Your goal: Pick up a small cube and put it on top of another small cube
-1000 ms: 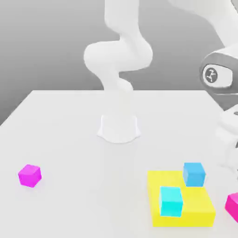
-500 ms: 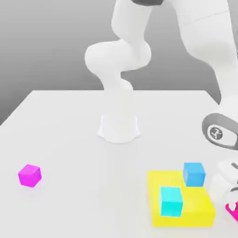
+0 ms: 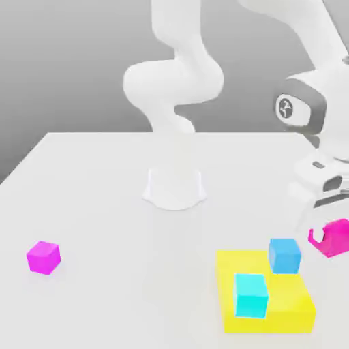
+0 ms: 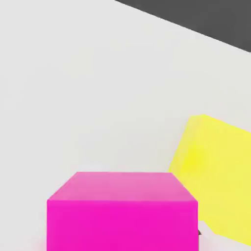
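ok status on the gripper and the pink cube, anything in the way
Gripper shut on hot-pink cube, cube raised off table. Blue cube close by, could be clipped if arm swings low.

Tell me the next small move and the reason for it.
Probably carry the hot-pink cube sideways, keeping it raised, until it is over the blue cube: the tool already has it gripped off the table, and the blue cube sits close by on the yellow block with its top bare.
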Robot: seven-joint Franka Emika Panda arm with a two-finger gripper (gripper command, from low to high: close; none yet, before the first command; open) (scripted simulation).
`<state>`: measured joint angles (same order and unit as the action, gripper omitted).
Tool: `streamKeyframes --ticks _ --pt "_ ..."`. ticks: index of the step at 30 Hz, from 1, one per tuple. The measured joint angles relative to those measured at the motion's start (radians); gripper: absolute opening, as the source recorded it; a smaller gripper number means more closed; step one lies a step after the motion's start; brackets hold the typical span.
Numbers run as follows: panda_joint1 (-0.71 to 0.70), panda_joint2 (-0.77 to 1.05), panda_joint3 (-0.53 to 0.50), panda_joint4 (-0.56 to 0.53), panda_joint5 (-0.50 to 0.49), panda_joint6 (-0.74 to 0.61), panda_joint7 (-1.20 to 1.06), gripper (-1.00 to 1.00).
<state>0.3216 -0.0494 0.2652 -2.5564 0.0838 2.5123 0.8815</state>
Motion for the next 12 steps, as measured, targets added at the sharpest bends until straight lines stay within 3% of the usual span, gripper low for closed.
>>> streamKeyframes --ticks 4,8,9,12 --pt "-0.007 -0.122 -0.021 -0.091 -0.003 -0.031 -0.072 -1.00" --pt "-0.016 -0.027 -0.022 -0.126 -0.051 0.096 -0.051 -1.00" --pt "-0.018 0.006 -0.023 -0.132 -0.064 0.133 -0.041 1.00" --pt "-0.018 0.006 -0.023 -0.132 -0.064 0.133 -0.041 1.00"
